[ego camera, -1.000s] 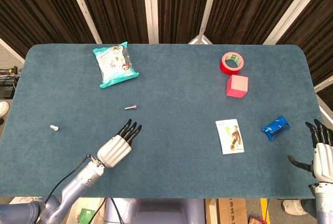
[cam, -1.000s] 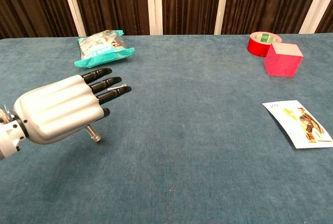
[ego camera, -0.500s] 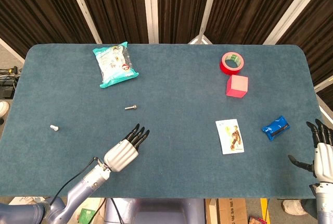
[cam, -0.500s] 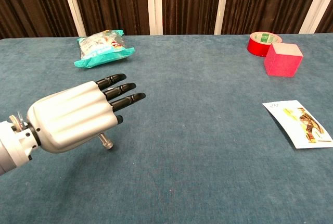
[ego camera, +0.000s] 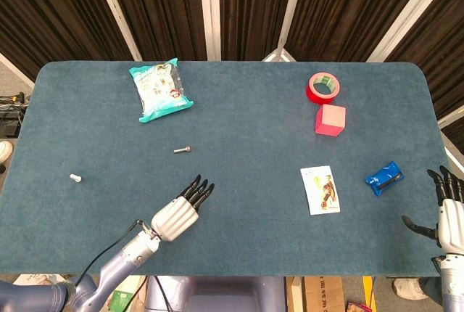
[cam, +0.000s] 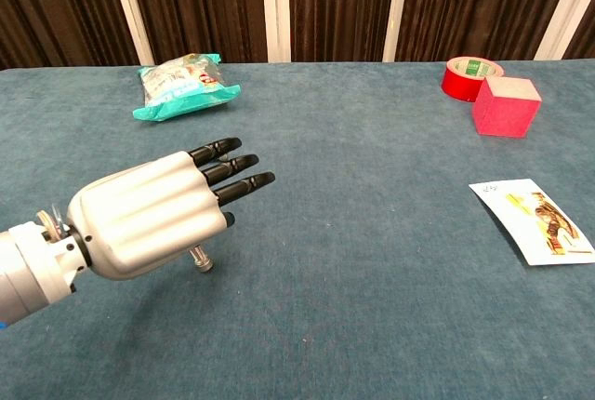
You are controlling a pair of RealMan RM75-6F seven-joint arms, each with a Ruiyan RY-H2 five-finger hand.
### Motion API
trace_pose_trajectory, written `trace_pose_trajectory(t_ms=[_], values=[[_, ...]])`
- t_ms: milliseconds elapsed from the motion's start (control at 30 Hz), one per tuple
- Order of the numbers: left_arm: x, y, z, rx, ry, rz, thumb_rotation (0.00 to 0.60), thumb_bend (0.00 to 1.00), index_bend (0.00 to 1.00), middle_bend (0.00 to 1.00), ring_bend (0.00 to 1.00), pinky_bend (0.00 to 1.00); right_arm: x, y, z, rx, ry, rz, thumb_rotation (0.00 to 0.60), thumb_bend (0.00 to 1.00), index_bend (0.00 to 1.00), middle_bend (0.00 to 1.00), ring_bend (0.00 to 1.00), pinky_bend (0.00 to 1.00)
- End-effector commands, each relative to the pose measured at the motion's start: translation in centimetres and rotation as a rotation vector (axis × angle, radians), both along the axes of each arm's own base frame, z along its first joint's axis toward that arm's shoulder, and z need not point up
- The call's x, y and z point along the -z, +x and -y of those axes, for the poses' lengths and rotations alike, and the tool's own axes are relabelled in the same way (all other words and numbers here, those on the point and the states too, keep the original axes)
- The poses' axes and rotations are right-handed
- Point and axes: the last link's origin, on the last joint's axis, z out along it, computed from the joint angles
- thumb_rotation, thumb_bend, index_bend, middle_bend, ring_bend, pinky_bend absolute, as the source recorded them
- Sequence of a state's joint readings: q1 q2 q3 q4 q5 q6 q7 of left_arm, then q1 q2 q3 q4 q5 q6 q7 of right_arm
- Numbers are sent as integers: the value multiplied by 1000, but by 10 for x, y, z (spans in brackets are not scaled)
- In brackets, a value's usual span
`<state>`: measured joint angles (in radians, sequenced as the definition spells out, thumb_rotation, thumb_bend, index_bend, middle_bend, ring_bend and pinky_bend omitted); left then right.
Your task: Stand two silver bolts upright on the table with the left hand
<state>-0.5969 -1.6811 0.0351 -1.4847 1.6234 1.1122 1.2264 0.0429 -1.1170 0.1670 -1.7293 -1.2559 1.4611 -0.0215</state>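
One silver bolt (ego camera: 182, 150) lies on its side on the blue table (ego camera: 246, 145), left of the middle. A second, paler bolt (ego camera: 75, 178) sits near the left edge; I cannot tell whether it stands or lies. My left hand (ego camera: 181, 211) hovers near the front edge, below and slightly right of the first bolt, well apart from both. Its fingers (ego camera: 197, 189) are stretched out and it holds another silver bolt under the palm. In the chest view the left hand (cam: 153, 217) fills the lower left and the held bolt shows below it. My right hand (ego camera: 449, 214) is at the far right, off the table's edge, with its fingers spread and empty.
A teal snack bag (ego camera: 161, 88) lies at the back left. A red tape roll (ego camera: 323, 87) and a pink cube (ego camera: 330, 120) stand at the back right. A picture card (ego camera: 320, 189) and a blue packet (ego camera: 383, 177) lie at the front right.
My left hand has drifted to the right and a little toward the front edge, fingers still stretched. Both bolts on the table and the right hand have stayed put.
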Motion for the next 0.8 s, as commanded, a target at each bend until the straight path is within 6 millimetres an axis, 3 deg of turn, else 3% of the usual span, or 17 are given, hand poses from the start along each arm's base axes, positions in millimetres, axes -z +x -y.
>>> trace_pose_trajectory(t_ms=[33,500,667,800], values=[[1,2,1,5,-1,-4,600,500,533,0,0,0,0,0,0,0,0,0,600,6,134,31,15,0],[-2,6,2,-5,-1,6,600,457,359,0,0,0,-1,0,0,3,-10,1,600,6,134,31,15,0],[-18,10,-3,-33,31,92,600,445,351,0,0,0,-2,1,-1,1,-14,2,600,6,134,31,15,0],[-45,7,-18,-139,67,259,600,439,366,0,0,0,-2,1,-1,1,-15,3,600,6,134,31,15,0]])
